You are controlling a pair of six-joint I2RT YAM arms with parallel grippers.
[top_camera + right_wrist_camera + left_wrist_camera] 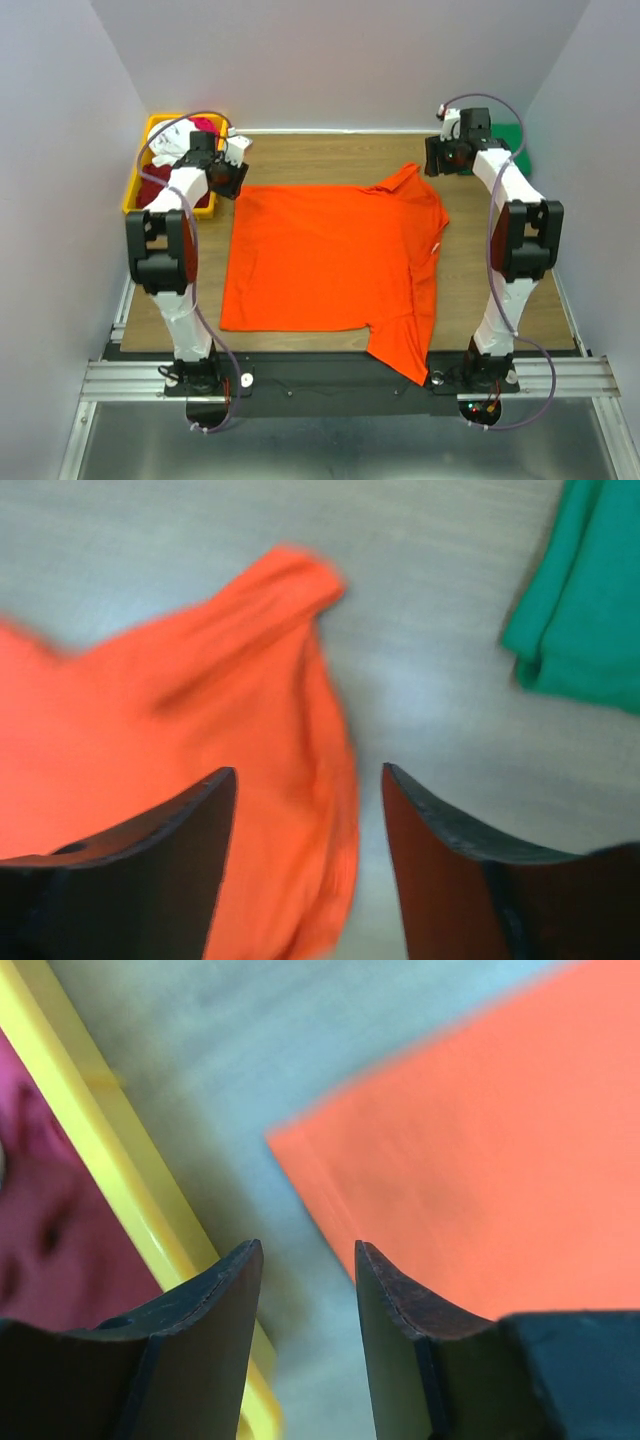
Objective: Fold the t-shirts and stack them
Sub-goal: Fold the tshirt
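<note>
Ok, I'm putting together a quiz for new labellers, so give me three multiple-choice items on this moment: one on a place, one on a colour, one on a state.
1. Where on the table is the yellow bin?
A) far left corner
B) far right corner
C) near edge, centre

2. What colour is the t-shirt spread flat mid-table?
A) white
B) orange
C) blue

3. How is the left gripper?
A) open, empty
B) shut on cloth
C) shut on the bin

Answers:
1 A, the top view shows it at the far left.
2 B, it is bright orange.
3 A, bare table shows between its fingers.
</note>
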